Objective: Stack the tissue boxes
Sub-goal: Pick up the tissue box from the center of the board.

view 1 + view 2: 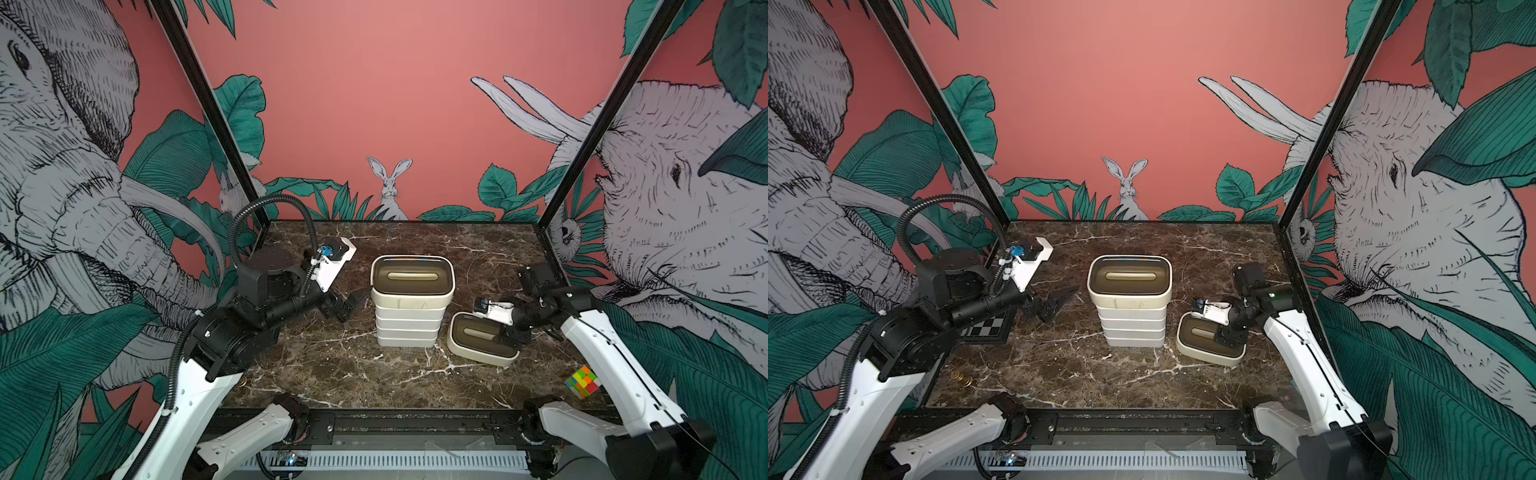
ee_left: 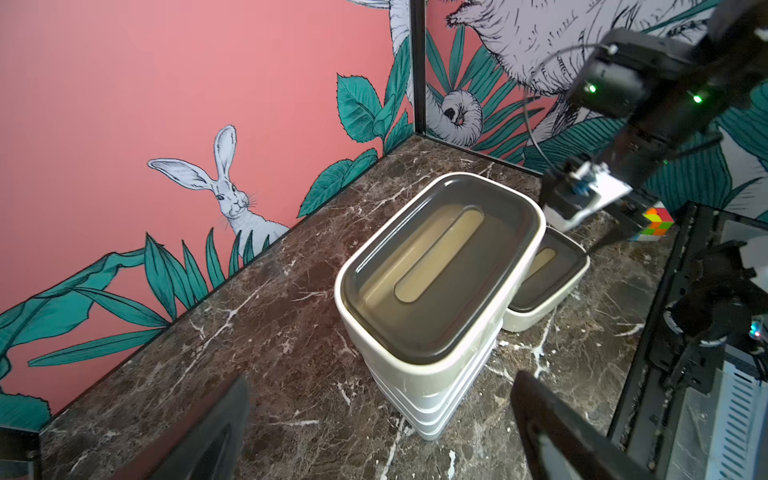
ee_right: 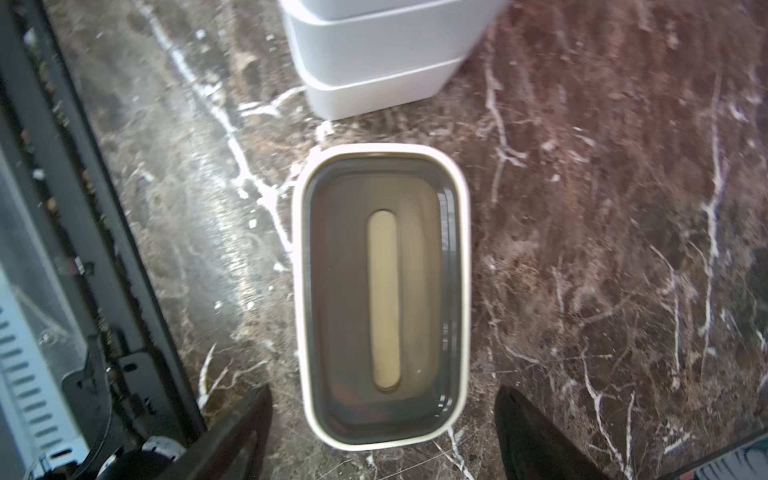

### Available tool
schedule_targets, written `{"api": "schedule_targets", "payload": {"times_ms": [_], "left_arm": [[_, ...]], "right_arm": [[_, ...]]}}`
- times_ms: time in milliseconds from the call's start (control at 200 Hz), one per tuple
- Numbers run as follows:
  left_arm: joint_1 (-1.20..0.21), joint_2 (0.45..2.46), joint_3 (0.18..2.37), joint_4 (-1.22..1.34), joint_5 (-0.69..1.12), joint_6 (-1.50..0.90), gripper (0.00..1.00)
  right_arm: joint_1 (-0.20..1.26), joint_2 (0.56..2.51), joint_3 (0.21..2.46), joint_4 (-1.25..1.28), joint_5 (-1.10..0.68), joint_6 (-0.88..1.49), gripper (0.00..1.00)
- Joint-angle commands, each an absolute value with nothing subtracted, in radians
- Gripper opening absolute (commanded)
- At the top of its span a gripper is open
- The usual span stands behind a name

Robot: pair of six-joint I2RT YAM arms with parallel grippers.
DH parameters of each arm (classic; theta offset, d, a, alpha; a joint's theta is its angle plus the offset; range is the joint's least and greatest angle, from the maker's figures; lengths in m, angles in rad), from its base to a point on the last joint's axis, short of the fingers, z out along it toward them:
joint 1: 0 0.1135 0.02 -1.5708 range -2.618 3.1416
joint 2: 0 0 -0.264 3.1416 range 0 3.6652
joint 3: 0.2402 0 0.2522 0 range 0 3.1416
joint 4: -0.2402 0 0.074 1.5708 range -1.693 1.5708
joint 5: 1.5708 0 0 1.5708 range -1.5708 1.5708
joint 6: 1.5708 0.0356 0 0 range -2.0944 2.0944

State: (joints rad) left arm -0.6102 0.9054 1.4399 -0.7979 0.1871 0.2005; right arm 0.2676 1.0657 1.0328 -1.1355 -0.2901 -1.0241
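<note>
A stack of several white tissue boxes stands mid-table, its top lid dark with an oval slot. One more tissue box with a dark lid lies alone on the table just right of the stack. My right gripper hangs over that box's right end, open. Its fingers are still well above the box, not yet down beside its walls. My left gripper is wide open and holds nothing, just left of the stack.
A multicoloured cube sits at the front right corner. A black-and-white checkerboard lies under the left arm, with a few coins in front of it. Black frame posts and printed walls close in the table.
</note>
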Motion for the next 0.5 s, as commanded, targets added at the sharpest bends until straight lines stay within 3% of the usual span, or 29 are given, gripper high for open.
{"api": "schedule_targets", "payload": {"times_ms": [0, 140, 285, 495], "left_arm": [[-0.612, 0.923, 1.478, -0.836, 0.144, 0.156, 1.00], [-0.612, 0.942, 1.488, -0.813, 0.133, 0.120, 1.00], [-0.613, 0.965, 1.483, -0.795, 0.108, 0.118, 1.00], [-0.610, 0.926, 1.443, -0.716, 0.100, 0.096, 0.99]], "right_arm": [[0.313, 1.015, 0.976, -1.193, -0.283, -1.012, 0.79], [0.314, 0.958, 0.888, -1.140, -0.274, -0.955, 0.80], [0.318, 0.990, 0.839, -1.083, -0.293, -0.940, 0.74], [0.319, 0.980, 0.735, -0.905, -0.144, -0.913, 0.73]]}}
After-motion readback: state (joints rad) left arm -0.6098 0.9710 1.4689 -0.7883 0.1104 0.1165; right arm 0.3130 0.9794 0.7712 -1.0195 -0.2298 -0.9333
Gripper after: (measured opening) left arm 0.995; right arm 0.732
